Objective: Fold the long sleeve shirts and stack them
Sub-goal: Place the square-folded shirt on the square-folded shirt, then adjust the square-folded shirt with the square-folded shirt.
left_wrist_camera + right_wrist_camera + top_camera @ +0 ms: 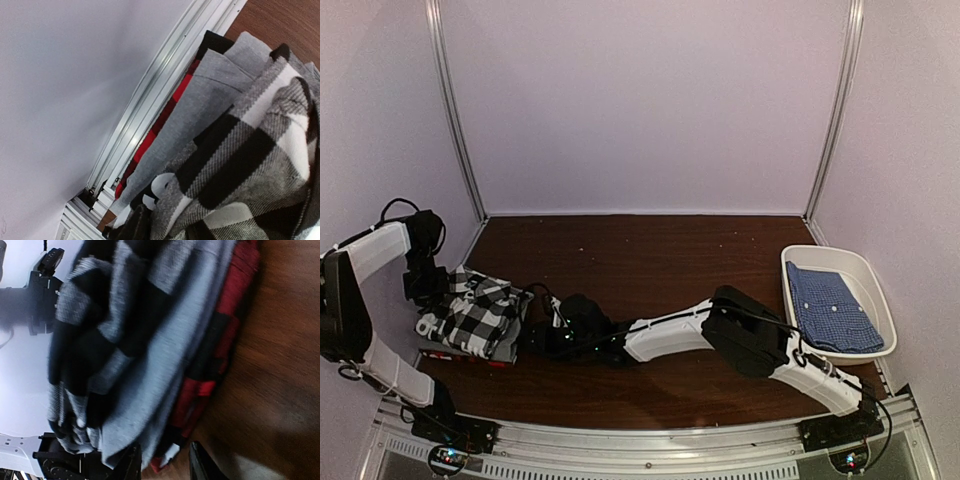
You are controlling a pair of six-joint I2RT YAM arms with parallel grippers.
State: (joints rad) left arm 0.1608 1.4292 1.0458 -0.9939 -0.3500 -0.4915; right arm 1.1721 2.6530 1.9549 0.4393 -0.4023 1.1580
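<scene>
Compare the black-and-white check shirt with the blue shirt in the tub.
The black-and-white check shirt has bold checks; the blue shirt has a fine pattern. The check shirt tops a stack over a grey shirt and a red-black shirt at the table's left; the blue shirt lies in the white tub at the right. The check shirt looks rumpled, the blue shirt flatter. Both look folded.

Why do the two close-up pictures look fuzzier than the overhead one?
Top external view: dim but even, the shirt stack reasonably sharp. Left wrist view: check shirt too close, soft; wall washed out. Right wrist view: shirt stack smeared, table shadowed.
</scene>
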